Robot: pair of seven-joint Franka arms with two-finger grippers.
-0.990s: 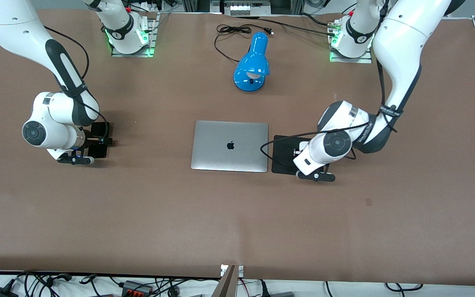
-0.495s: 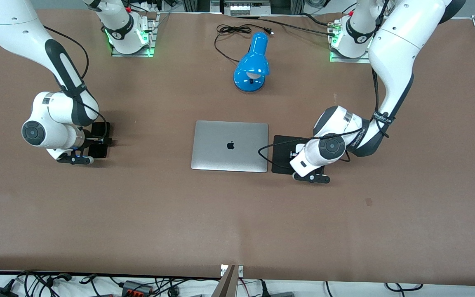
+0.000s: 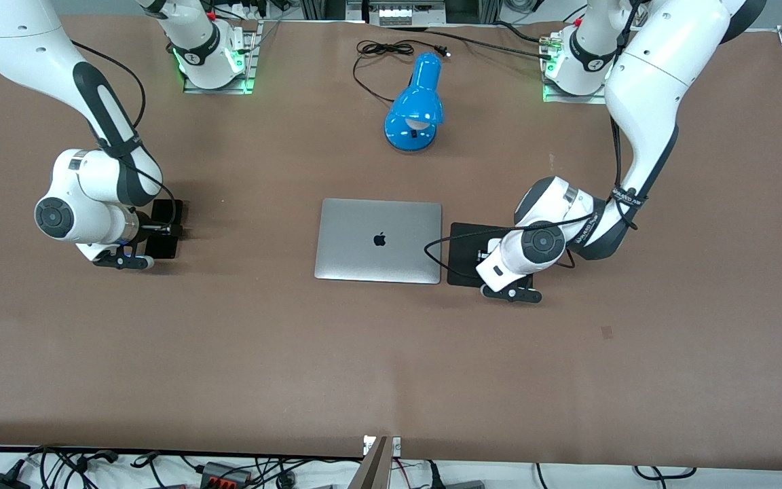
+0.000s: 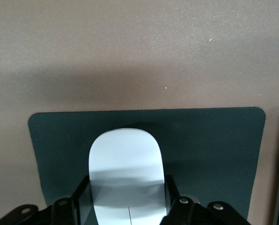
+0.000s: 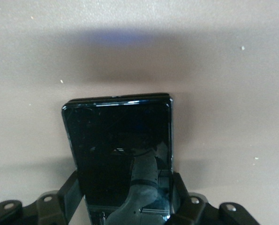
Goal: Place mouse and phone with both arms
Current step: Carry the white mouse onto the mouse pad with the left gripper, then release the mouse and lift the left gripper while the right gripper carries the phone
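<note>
On one brown table [image 3: 296,353], left pincer [image 4: 128,208] grasps one mouse [image 4: 126,171]; right pincer [image 5: 125,206] grasps one phone [image 5: 118,145].

The white glossy mouse [image 4: 126,176] is lying flat on a black pad [image 4: 214,150]. The slim black phone [image 5: 120,150] is lying face-up on the brown counter [image 5: 139,56].

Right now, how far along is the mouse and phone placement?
Mid-job. The left gripper is shut on the mouse, low over the black pad beside the laptop: nearly placed, not released. The right gripper is shut on the phone at its end of the table. Left: release mouse, place phone.
</note>
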